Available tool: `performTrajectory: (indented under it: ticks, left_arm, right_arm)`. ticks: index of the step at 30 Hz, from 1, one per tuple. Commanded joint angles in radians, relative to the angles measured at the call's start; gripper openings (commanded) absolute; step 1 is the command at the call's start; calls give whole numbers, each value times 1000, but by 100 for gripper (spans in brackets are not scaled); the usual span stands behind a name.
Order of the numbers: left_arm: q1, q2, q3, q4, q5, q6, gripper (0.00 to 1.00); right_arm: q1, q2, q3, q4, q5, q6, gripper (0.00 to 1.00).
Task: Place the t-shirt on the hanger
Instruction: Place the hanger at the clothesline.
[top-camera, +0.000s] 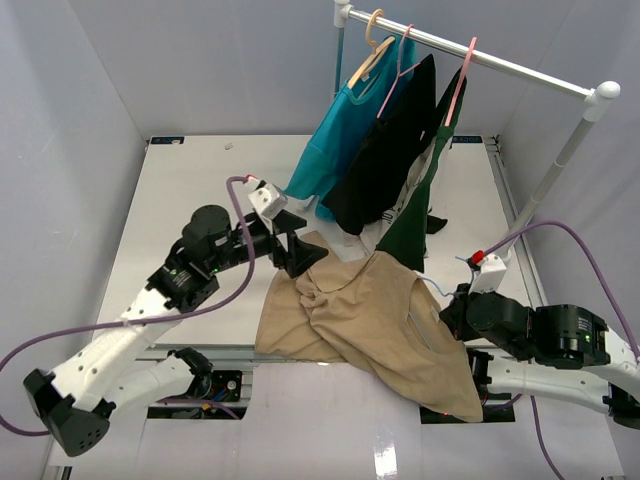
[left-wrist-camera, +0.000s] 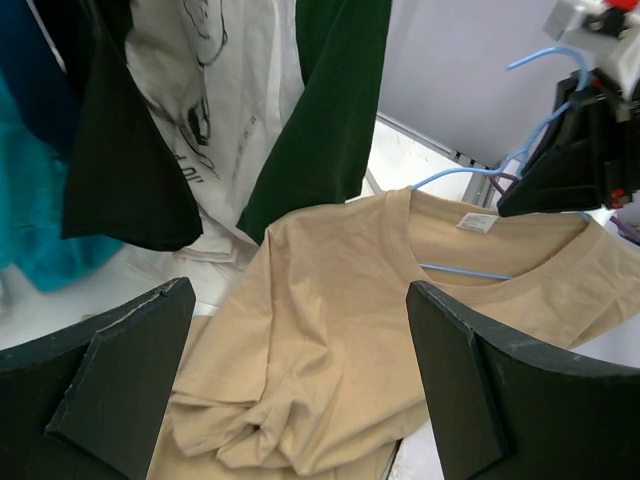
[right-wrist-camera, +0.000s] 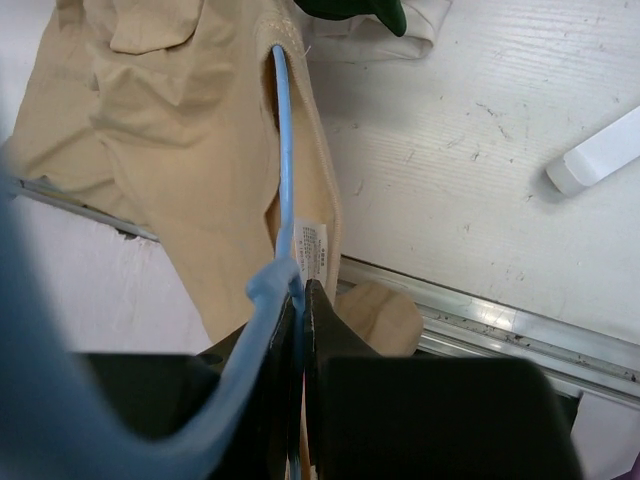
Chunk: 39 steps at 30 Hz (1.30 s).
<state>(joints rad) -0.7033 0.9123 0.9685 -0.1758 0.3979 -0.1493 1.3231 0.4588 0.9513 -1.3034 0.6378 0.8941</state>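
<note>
1. Left claw (top-camera: 300, 252) (left-wrist-camera: 300, 390): fingers (left-wrist-camera: 120, 385) spread wide, nothing held between them. Poised at the rumpled end of the tan t-shirt (top-camera: 370, 310) (left-wrist-camera: 330, 330) (right-wrist-camera: 190, 130); contact with the cloth not discernible.
2. Right claw (top-camera: 452, 318) (left-wrist-camera: 570, 150) (right-wrist-camera: 300, 305): jaws pressed together on the light-blue wire hanger (top-camera: 432, 286) (left-wrist-camera: 470, 272) (right-wrist-camera: 284, 150), gripping near the base of its curved hook.
3. Light-blue wire hanger: one arm running straight out from the right claw's fingertips into the shirt's neck opening. Lower bar visible inside the collar in the left wrist view.
4. Tan t-shirt: lying creased on the white table (top-camera: 200, 200) between the two claws. Collar end nearest the right claw, bunched folds just below the left claw, one part draped over the table's near edge beside the right claw.
5. Neck label (left-wrist-camera: 476, 222) (right-wrist-camera: 310, 250): white, just ahead of the right claw's fingertips, beside the wire.
6. Dark green shirt (top-camera: 415, 225) (left-wrist-camera: 320, 110), black shirt (top-camera: 385, 150) (left-wrist-camera: 120, 150), teal shirt (top-camera: 335, 140) and white printed garment (left-wrist-camera: 210, 120): hanging beyond the left claw's open fingers, past the tan shirt.
7. Clothes rail (top-camera: 500, 60): white, above and beyond both claws, carrying a wooden-coloured hanger (top-camera: 365, 55) and pink hangers (top-camera: 455, 85).
</note>
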Motion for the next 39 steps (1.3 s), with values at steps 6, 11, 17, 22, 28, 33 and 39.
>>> performTrajectory:
  ticks: [6, 11, 17, 22, 28, 33, 39]
  left_arm:
    - [-47, 284, 71, 313, 122, -33, 98]
    - [-137, 392, 150, 369, 93, 109, 97]
    - [-190, 489, 164, 495, -73, 146, 97]
    - [-263, 545, 121, 658, -158, 229, 98]
    - [-341, 671, 212, 713, -319, 303, 98]
    - [-344, 770, 277, 760, -308, 299, 97]
    - [-344, 814, 346, 686, -385, 333, 83]
  right_arm:
    - [-4, -31, -16, 60, -24, 71, 8]
    - [-5, -34, 9, 51, 2, 59, 8]
    - [-5, -55, -45, 138, -34, 7, 8]
    - [-4, -67, -56, 151, -29, -18, 8]
    - [-5, -104, -59, 140, -26, -21, 8]
    - [-5, -120, -54, 101, -13, -12, 8]
    - [-5, -105, -41, 52, 47, 17, 8]
